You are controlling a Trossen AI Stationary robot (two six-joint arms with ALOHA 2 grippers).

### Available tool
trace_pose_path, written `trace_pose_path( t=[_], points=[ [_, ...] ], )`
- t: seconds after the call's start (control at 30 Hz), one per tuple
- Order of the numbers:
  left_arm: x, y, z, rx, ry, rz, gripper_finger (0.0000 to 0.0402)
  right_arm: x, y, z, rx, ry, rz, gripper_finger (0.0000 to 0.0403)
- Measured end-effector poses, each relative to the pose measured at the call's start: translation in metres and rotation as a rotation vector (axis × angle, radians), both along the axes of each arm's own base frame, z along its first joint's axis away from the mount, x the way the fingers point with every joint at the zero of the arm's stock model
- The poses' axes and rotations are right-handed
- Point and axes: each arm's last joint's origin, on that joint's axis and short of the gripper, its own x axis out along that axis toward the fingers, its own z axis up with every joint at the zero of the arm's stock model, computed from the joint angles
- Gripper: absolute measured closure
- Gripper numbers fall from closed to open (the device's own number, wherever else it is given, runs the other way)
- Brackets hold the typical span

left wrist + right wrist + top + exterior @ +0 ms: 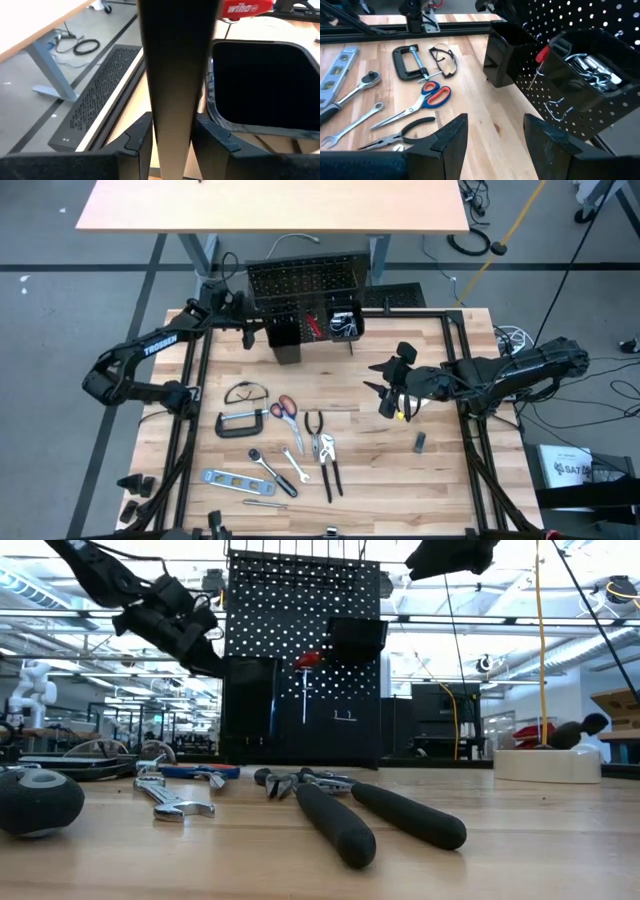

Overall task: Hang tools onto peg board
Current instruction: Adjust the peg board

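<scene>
1. peg board (305, 280) stands upright at the far edge of the table (440, 480), black bins (283, 335) on its face; from above its peg holes and the bin mouths read clearly.
2. left gripper (247, 320) is at the board's left end, by the tall bin. in its wrist view the fingers (137, 140) sit either side of a dark upright edge that fills the middle of the picture. looks like the board's side, can't confirm. jaws are parted around it; contact is not clear.
3. red screwdriver (307, 661) hangs on the board face, shaft pointing down; in the left wrist view only the red handle shows, cut off by the top of the picture.
4. right gripper (388, 385) hovers over bare table right of centre, well apart from the tools, fingers (451, 135) spread, nothing between them.
5. the smaller bin (592, 67) holds shiny metal bits, too jumbled to name.
6. still flat on the table, left of centre: safety glasses (245, 392), c-clamp (240, 422), red-handled scissors (283, 409), pliers (324, 450), ratchet wrench (262, 463), level (232, 480).
7. low view: plier handles (345, 820) block the middle foreground, a round dark blurry thing (38, 802) sits at far left, unidentifiable.
8. small dark item (420, 442) lies alone on the right side of the table, too small to tell.
</scene>
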Motion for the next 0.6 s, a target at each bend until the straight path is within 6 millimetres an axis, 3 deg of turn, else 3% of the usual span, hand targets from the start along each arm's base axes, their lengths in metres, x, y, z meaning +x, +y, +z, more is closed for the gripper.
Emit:
trace_pose_path(
  t=[0.33, 0.6],
  points=[
    [0.015, 0.032, 0.003, -0.022, 0.015, 0.013, 0.0279, 0.0, -0.016, -0.003, -0.017, 0.038, -0.058, 0.0218],
    [0.012, 0.026, 0.006, -0.106, 0.055, 0.013, 0.0278, 0.0, -0.017, -0.004, -0.013, 0.05, -0.064, 0.0218]
  ],
)
